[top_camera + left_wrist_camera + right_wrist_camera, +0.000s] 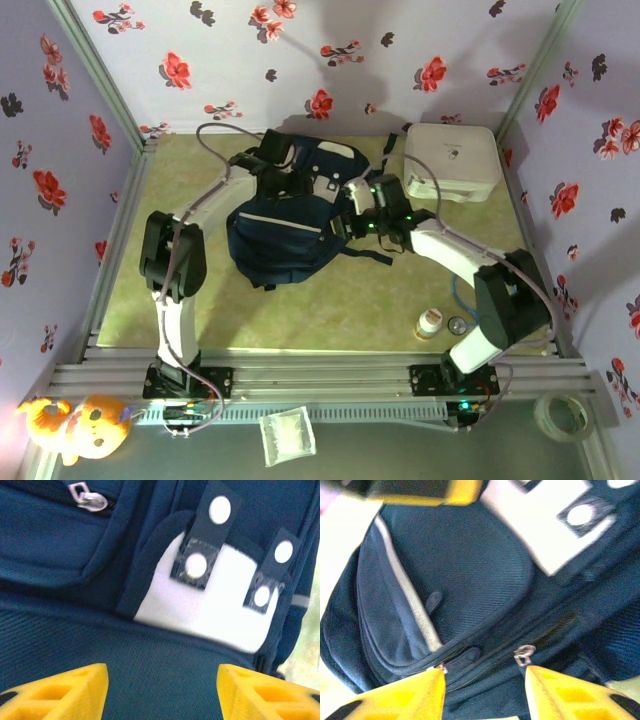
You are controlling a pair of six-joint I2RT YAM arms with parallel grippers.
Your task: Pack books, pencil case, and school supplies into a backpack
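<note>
The navy backpack (285, 235) lies in the middle of the green mat, its white stripe facing the arms. My left gripper (276, 163) is over its far top end, open, with flat blue fabric (60, 545) beneath the spread yellow fingers (75, 692) and a white patch with snap tabs (210, 600) just ahead. At the bag's right side, my right gripper (356, 207) is open over a zipper line (470, 555); a metal zipper pull (523, 655) sits just off its right fingertip. The books and the pencil case are out of view.
A white rounded box (452, 160) stands at the back right. A small white bottle (430, 322) and a round lid (459, 324) sit near the right arm's base. Flowered walls close in three sides.
</note>
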